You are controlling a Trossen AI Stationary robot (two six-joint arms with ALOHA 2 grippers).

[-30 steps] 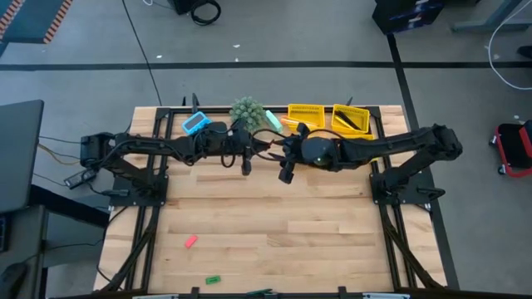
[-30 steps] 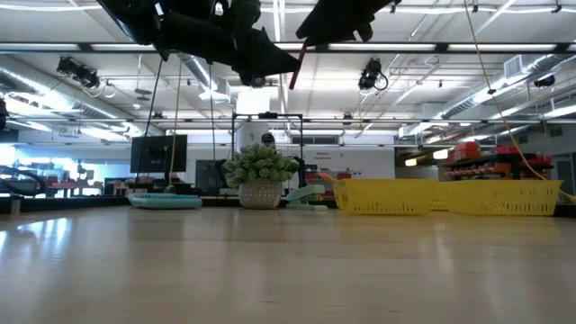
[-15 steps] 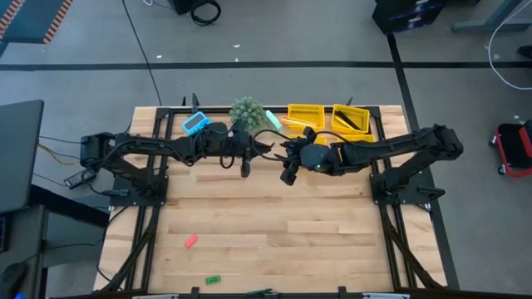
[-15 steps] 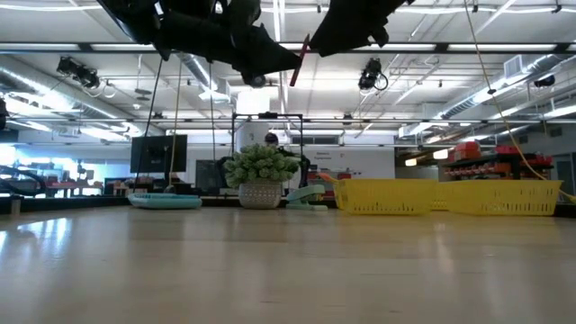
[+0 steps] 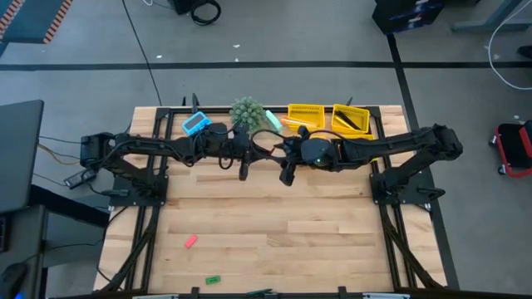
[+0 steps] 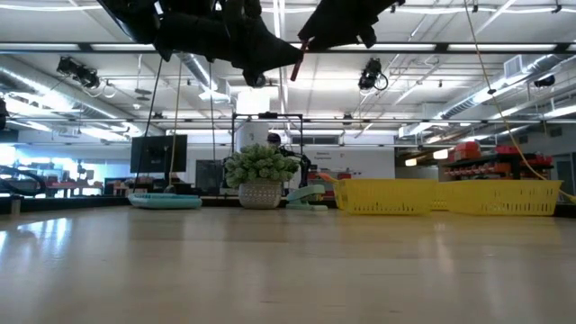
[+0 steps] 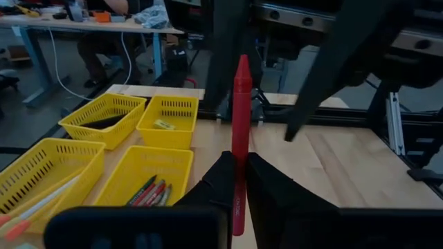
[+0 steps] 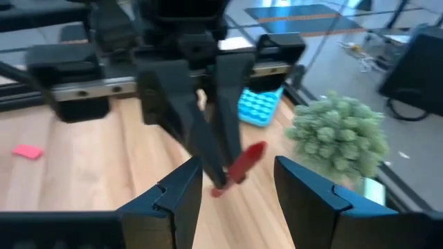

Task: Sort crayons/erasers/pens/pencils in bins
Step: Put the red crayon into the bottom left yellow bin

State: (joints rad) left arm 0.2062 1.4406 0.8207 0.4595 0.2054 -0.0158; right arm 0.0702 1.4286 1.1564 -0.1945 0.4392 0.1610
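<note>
We see the wooden surface (image 5: pixel 274 224) with four yellow bins (image 7: pixel 165 120) near its far edge. Above its middle, our left gripper (image 7: pixel 239 181) has its jaws closed on a red crayon (image 7: pixel 239 138), held upright in the air. Facing it, our right gripper (image 8: pixel 237 181) hangs with jaws spread wide and empty, either side of the crayon. A pink eraser (image 5: pixel 190 242) lies well apart.
</note>
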